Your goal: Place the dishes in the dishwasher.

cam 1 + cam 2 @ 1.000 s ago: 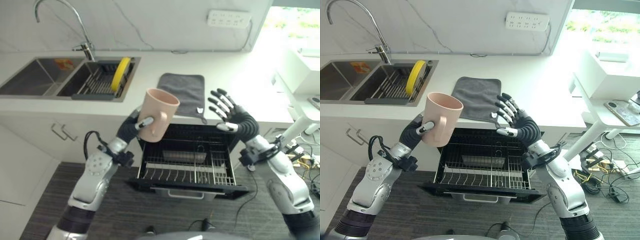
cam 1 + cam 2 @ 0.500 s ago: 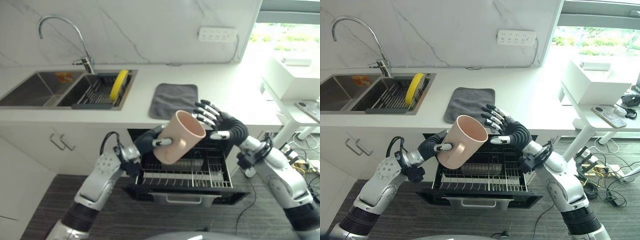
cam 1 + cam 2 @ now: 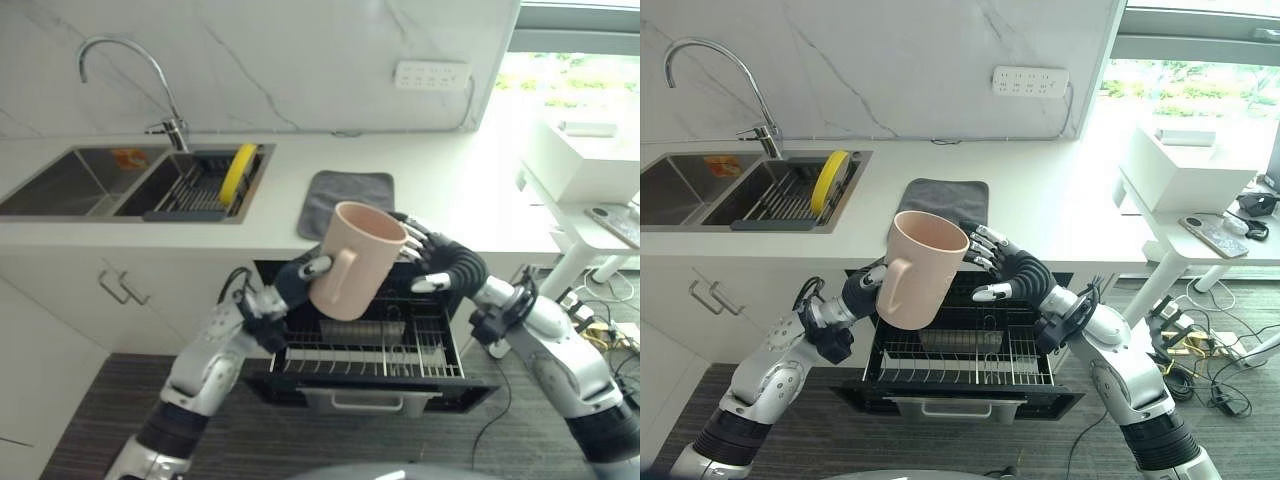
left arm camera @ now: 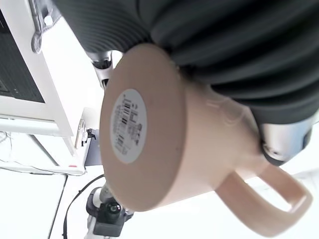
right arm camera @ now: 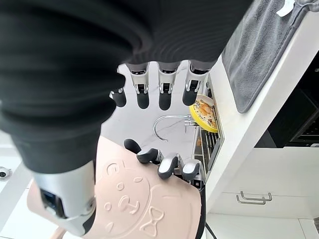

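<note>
My left hand holds a pale pink mug by the handle side, fingers curled round it. The mug is tilted to the right, mouth up, above the pulled-out wire rack of the open dishwasher. Its labelled base shows in the left wrist view. My right hand is open just to the right of the mug, fingers spread straight toward its side; I cannot tell if they touch. A yellow plate stands on edge in the sink's rack.
A grey cloth lies on the white counter behind the mug. A double sink with a curved tap sits at the left. A grey rectangular dish rests in the dishwasher rack. Cabinet handles lie below the sink.
The left hand has moved the mug to the right, still tilted, and lifted it slightly. The right hand has closed in on the mug's right side, fingers still spread.
</note>
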You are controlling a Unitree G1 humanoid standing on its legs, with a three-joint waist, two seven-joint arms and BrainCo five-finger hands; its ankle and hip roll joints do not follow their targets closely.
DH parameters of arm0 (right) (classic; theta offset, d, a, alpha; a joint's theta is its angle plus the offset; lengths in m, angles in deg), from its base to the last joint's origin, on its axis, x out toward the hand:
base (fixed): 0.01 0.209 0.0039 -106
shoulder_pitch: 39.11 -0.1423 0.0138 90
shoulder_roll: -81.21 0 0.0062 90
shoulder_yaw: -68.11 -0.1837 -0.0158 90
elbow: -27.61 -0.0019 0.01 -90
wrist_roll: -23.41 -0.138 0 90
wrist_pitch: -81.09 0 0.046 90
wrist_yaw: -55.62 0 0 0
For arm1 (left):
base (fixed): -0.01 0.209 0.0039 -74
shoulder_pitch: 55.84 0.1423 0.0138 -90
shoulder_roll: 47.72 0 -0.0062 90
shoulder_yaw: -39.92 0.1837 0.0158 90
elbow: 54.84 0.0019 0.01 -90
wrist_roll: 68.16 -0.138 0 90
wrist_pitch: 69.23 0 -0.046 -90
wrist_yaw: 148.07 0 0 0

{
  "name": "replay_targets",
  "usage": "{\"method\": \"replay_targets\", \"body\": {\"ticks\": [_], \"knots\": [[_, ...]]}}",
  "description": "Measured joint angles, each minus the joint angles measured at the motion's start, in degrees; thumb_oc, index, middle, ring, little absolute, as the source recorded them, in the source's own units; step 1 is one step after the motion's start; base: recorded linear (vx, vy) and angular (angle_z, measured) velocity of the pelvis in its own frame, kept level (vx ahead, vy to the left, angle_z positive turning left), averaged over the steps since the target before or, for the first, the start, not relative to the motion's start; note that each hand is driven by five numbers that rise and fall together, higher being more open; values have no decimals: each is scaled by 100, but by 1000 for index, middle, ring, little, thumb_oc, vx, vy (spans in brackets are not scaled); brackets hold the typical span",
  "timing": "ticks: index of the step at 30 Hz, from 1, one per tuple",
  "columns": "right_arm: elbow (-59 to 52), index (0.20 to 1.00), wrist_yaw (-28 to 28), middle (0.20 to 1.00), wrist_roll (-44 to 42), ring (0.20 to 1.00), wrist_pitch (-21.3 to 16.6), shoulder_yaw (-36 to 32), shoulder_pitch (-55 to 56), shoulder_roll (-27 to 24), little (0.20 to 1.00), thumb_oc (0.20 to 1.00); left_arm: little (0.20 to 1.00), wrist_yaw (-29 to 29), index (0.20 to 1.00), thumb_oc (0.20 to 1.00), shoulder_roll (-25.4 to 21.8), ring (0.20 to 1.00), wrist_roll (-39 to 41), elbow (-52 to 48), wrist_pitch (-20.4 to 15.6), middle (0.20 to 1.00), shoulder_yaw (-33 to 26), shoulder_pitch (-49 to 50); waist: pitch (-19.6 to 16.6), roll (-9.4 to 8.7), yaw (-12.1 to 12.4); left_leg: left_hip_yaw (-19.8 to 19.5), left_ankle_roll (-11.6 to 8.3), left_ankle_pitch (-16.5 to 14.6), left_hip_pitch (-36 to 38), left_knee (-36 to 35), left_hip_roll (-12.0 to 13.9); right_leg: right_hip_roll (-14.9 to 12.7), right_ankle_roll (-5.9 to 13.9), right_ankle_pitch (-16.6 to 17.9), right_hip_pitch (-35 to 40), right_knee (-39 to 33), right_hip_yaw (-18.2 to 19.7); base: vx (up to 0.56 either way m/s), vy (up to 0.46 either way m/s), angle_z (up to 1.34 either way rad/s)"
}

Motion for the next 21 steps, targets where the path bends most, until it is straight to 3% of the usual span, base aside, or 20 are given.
{"method": "replay_targets", "body": {"ticks": [21], "knots": [[-1, 1000, 58, 1000, -134, 1000, -295, 257, -377, 230, 1000, 1000, 200, -1097, 200, 200, 22, 200, 141, 109, 834, 200, 129, 5, -37, 56, -4, 109, 5, -3, 31, -1, 0, 0, -2, 37, -32, -1, 105, -1, 0, -1]]}}
